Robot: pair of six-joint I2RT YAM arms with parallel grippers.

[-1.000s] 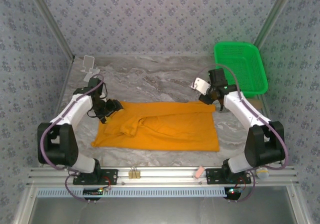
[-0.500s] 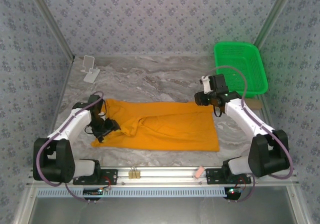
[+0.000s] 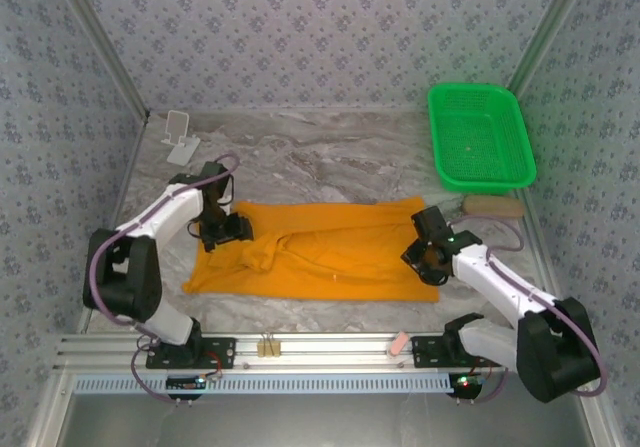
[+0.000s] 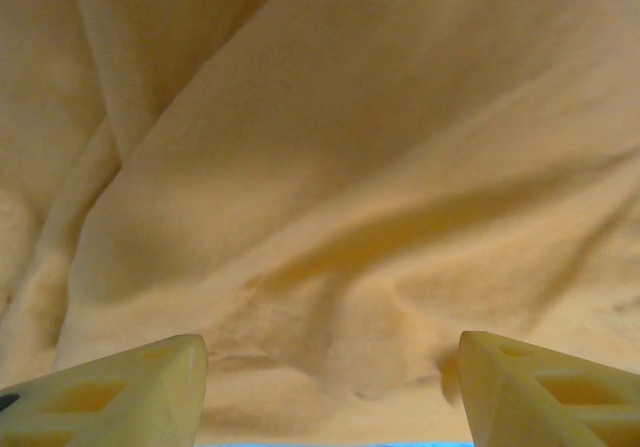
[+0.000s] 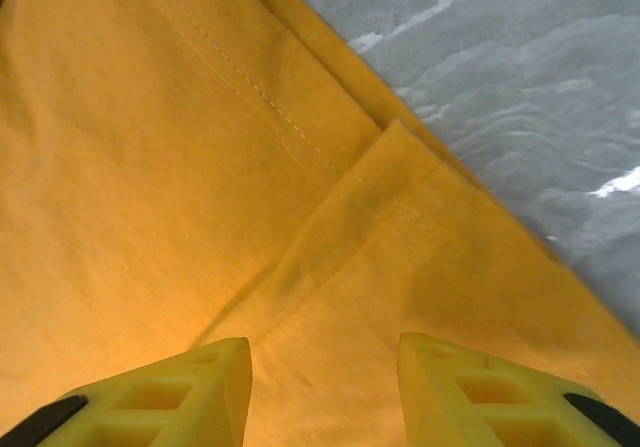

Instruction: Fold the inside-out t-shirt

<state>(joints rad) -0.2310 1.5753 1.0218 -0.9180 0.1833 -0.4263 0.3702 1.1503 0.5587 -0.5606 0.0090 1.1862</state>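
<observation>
The orange t-shirt (image 3: pixel 330 252) lies flat on the marble table as a long band, wrinkled and bunched at its left end. My left gripper (image 3: pixel 223 229) is low over that bunched left part. In the left wrist view its fingers (image 4: pixel 130 392) stand wide apart, so the left gripper (image 4: pixel 330 392) is open over rumpled t-shirt fabric (image 4: pixel 330 167). My right gripper (image 3: pixel 424 258) is over the shirt's right end near the front corner. The right wrist view has the right gripper (image 5: pixel 325 387) open above a stitched hem fold (image 5: pixel 370 182), with nothing pinched.
A green basket (image 3: pixel 480 137) stands at the back right, a brown object (image 3: pixel 492 206) in front of it. A white stand (image 3: pixel 180 137) sits at the back left. Bare marble table (image 5: pixel 520 87) lies just past the shirt's right edge. A pink item (image 3: pixel 398 342) rests on the front rail.
My right gripper has come from the shirt's far right corner toward me, to the near right end. My left gripper dipped toward the front, then moved back onto the bunched left part.
</observation>
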